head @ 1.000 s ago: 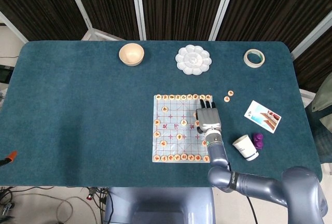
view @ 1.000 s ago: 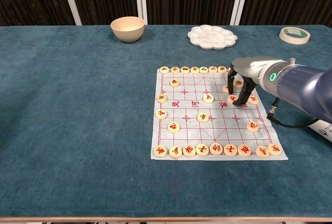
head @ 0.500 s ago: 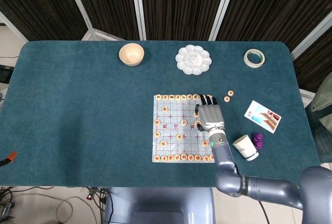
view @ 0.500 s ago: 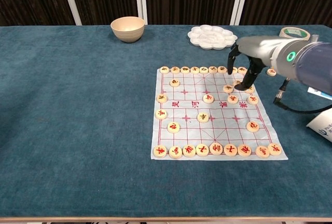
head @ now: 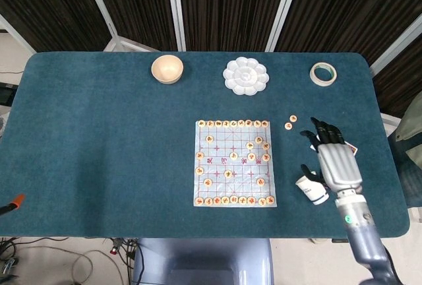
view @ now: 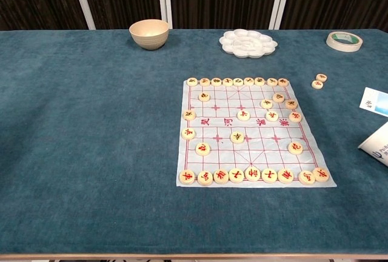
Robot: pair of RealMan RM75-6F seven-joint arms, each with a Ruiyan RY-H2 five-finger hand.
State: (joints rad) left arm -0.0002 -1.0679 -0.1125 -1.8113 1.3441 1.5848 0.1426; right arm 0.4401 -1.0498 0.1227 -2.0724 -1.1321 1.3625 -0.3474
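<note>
My right hand (head: 336, 163) hangs over the table to the right of the chess sheet, fingers spread and holding nothing. It lies above the playing card (view: 376, 101), which it mostly hides in the head view, and beside the tipped paper cup (head: 312, 189). The chest view does not show the hand. The paper chess board (head: 217, 150) (view: 260, 147) carries several round wooden pieces, with rows along its far and near edges. Two loose pieces (head: 291, 122) (view: 319, 80) lie on the cloth off the board's far right corner. No view shows my left hand.
A tan bowl (head: 167, 68) (view: 149, 33), a white palette dish (head: 245, 76) (view: 248, 42) and a tape roll (head: 323, 72) (view: 344, 40) stand along the far side. An orange object (head: 13, 200) pokes in at the left edge.
My right hand has lifted off the board's right side and swung right, over the card and cup, leaving the chest view. The pieces near the board's right edge now show uncovered.
</note>
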